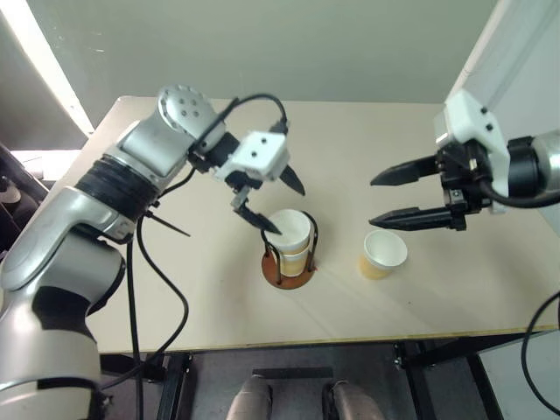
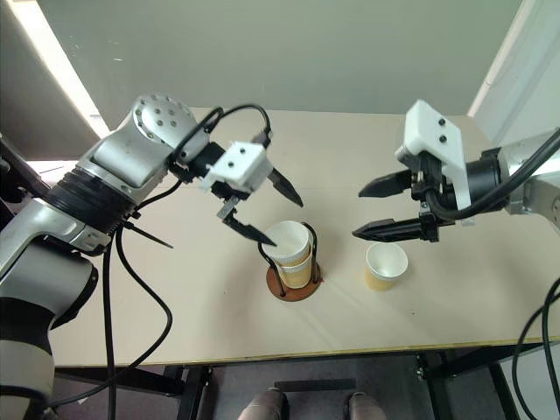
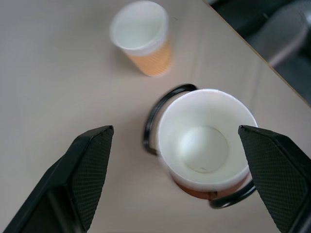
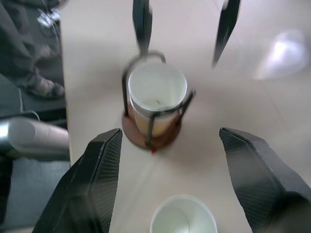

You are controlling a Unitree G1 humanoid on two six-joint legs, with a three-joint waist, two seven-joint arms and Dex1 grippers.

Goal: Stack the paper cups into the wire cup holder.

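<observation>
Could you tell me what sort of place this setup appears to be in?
Probably a lab or test workspace: a plain table on a metal frame, bare grey wall, and only the wire holder and cups laid out.

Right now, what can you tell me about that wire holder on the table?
The wire holder has a round reddish-brown disc base with thin black wire loops rising from it, seemingly metal. It stands upright on the pale table, near its front edge. Stacked paper cups sit inside, the top white rim reaching about as high as the loops. The open left gripper hovers just above without touching it. A loose cup stands apart beside it.
</observation>
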